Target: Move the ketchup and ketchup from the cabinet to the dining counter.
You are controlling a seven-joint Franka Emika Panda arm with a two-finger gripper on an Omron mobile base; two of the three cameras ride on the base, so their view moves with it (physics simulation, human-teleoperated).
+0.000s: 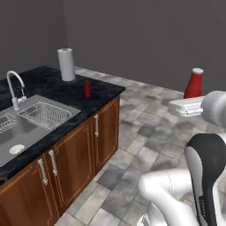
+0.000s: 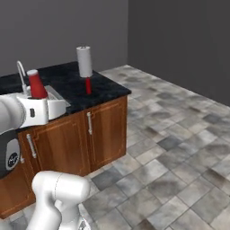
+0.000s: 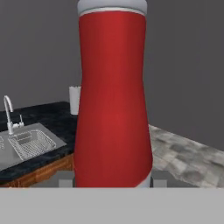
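Gripper point(image 3: 112, 183) clamps pale-capped ketchup point(image 3: 113, 100); base views add all-red ketchup point(image 1: 87, 88) on counter point(image 1: 53, 86)

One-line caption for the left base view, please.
End effector carries the pale-capped ketchup toward the dining counter, where the all-red ketchup stands.

On the worktop point(image 1: 53, 86), one ketchup bottle point(image 1: 87, 88) is positioned just before the paper towel roll point(image 1: 66, 64). The sink point(image 1: 31, 121) is set at 8 o'clock. A second ketchup bottle point(image 1: 193, 83) is held upright in the claw point(image 1: 187, 106), off the worktop.
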